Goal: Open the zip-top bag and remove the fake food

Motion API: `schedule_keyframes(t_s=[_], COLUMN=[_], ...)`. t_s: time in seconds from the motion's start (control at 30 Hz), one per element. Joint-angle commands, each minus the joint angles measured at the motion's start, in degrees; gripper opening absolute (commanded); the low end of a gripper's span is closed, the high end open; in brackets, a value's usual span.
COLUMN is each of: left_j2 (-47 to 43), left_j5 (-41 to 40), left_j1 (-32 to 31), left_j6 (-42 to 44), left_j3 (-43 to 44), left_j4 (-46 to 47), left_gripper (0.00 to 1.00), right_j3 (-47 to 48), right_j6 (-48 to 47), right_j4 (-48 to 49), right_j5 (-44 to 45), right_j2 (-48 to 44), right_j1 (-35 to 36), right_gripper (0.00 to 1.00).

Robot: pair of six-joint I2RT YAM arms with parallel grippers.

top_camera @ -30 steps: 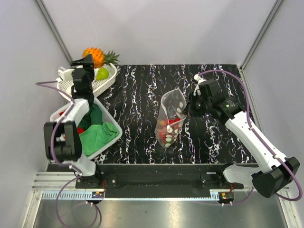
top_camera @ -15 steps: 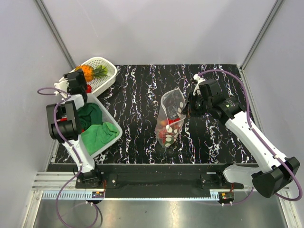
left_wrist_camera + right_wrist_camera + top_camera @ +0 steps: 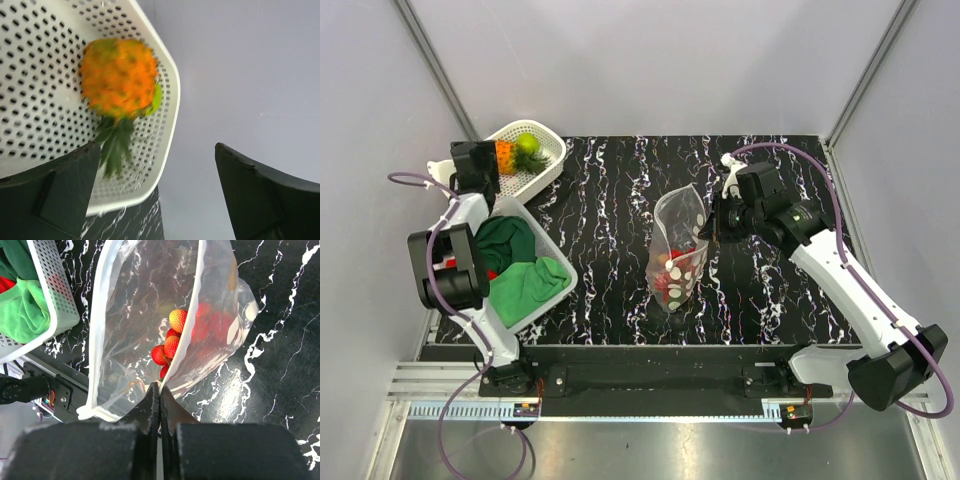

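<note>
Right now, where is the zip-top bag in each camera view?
Top external: zip-top bag at table centre, its rim pinched by the right end effector.
Left wrist: not in it.
Right wrist: bag fills the upper middle.
Shared landmark: the black marble table, in all three.

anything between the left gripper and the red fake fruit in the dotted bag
Only the clear polka-dot plastic bag itself: the small red toy fruits lie deep inside it, its rim pinched by the right gripper. Nothing shows on the black marble tabletop toward the left gripper.
</note>
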Motion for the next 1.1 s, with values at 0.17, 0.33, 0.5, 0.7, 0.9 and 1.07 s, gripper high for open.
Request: schedule_keyframes(t_s=[0.17,0.33,0.5,0.7,0.9,1.07], left_j2=[-18.98,-26.80,-28.84,-25.94,-20.84,-17.68], left_j5=[15.87,20.02,16.17,15.19,10.62,11.05], left_j1=[-8.89,-22.86,-39.35,-50.90,-56.18,-57.85], left_j6=[4.35,14.80,32.09,40.37,46.19,47.25], left_j3=[-12.48,-7.57,7.24,14.40,20.91,20.74], left_j4=[-2.59,-12.08,-24.61,-33.95,-48.71,-54.53], left_gripper=[0.86,0.66,0.56,0.45,0.36,0.29], right_j3=[2.95,5.06,7.43,10.95,9.99,7.36], right_j6=[-2.37,-4.03,-4.48,-3.78,0.17,0.97], right_j4=[-0.19,-0.37,0.59,2.53,6.30,6.75], right_j5=[-0.58,-2.51,-7.34,-13.49,-15.96,-15.44], right_j2=[-0.16,1.59,4.75,8.53,8.54,7.31], right_j1=[-0.23,-0.23,-0.23,3.19,4.51,4.60], right_gripper=[0.00,0.00,0.00,0.00,0.00,0.00])
